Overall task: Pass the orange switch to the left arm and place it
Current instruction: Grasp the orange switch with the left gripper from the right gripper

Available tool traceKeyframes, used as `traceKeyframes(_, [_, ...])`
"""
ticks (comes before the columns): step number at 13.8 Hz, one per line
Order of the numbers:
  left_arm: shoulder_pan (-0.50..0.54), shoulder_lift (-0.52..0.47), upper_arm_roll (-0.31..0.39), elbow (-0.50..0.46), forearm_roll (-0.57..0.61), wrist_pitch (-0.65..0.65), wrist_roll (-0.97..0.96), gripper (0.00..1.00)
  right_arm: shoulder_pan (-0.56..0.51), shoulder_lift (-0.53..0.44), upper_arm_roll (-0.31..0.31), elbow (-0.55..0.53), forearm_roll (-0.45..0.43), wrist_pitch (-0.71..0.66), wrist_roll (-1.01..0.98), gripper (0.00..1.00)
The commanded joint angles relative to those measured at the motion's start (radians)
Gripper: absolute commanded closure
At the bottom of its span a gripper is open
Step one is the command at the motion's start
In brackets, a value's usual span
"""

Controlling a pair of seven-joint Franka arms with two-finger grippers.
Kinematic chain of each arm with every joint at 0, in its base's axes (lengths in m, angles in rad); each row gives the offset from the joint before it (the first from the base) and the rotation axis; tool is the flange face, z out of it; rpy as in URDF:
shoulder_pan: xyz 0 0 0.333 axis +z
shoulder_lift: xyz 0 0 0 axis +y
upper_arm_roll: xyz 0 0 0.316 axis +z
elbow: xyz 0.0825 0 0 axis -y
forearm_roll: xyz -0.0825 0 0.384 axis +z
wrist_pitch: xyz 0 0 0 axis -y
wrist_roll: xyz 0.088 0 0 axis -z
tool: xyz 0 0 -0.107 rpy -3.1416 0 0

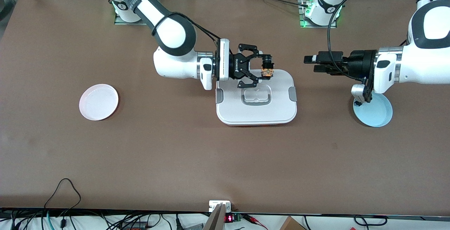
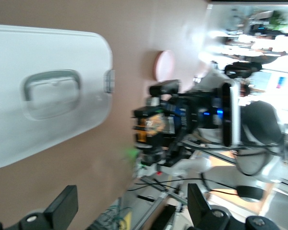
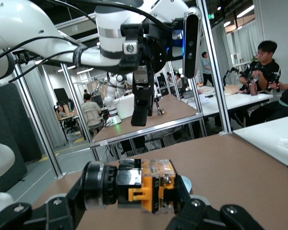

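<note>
From the front camera, the right gripper (image 1: 264,71) is turned sideways over the edge of the box (image 1: 256,96) that lies farthest from the camera, its fingers clamped on the orange switch (image 1: 266,71), which hangs in the air above the lid rather than resting on it. The left gripper (image 1: 311,64) hovers over bare table between the box and the blue plate (image 1: 377,112), pointing toward the switch, fingers spread wide and holding nothing. A gap separates the two grippers. The pink plate (image 1: 98,102) sits well apart toward the right arm's end of the table (nothing is on either plate).

In the left wrist view, the left gripper's own fingertips (image 2: 65,206) stand wide apart at the frame's edge. Ahead of them the right gripper (image 2: 151,127) shows with the orange switch (image 2: 151,125) pinched in it, beside the white box (image 2: 48,91); the pink plate (image 2: 164,65) is visible farther off.

In the right wrist view, the orange switch (image 3: 144,187) fills the foreground, its dark cylindrical end and orange body gripped between the right gripper's fingers (image 3: 201,213). The left gripper (image 3: 141,103) hangs farther off, facing it.
</note>
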Motion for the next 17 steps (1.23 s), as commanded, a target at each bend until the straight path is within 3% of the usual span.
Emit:
traceKeyframes(1, [0.006, -0.015, -0.003, -0.146, -0.232, 0.005, 0.122, 0.00, 0.021, 0.043, -0.001, 0.072, 0.044, 0.021, -0.048, 1.00])
traceKeyframes(3, [-0.002, -0.044, -0.005, -0.258, -0.327, 0.076, 0.262, 0.00, 0.019, 0.043, -0.001, 0.073, 0.044, 0.023, -0.048, 1.00])
traceKeyframes(6, [0.000, -0.044, -0.075, -0.343, -0.422, 0.182, 0.396, 0.00, 0.019, 0.042, -0.001, 0.073, 0.044, 0.023, -0.049, 1.00])
traceKeyframes(8, [-0.002, -0.044, -0.089, -0.366, -0.493, 0.219, 0.416, 0.00, 0.019, 0.042, -0.002, 0.073, 0.043, 0.023, -0.051, 1.00])
traceKeyframes(11, [-0.002, -0.044, -0.120, -0.371, -0.510, 0.247, 0.419, 0.01, 0.019, 0.042, -0.002, 0.073, 0.043, 0.023, -0.052, 1.00])
traceKeyframes(12, [-0.003, -0.043, -0.123, -0.374, -0.512, 0.249, 0.434, 0.10, 0.019, 0.042, -0.002, 0.073, 0.043, 0.023, -0.052, 1.00])
traceKeyframes(16, [-0.003, -0.040, -0.131, -0.379, -0.513, 0.252, 0.463, 0.65, 0.019, 0.042, -0.002, 0.073, 0.040, 0.024, -0.052, 1.00])
traceKeyframes(17, [-0.003, -0.040, -0.131, -0.379, -0.513, 0.261, 0.468, 0.73, 0.021, 0.042, -0.002, 0.073, 0.040, 0.024, -0.052, 1.00])
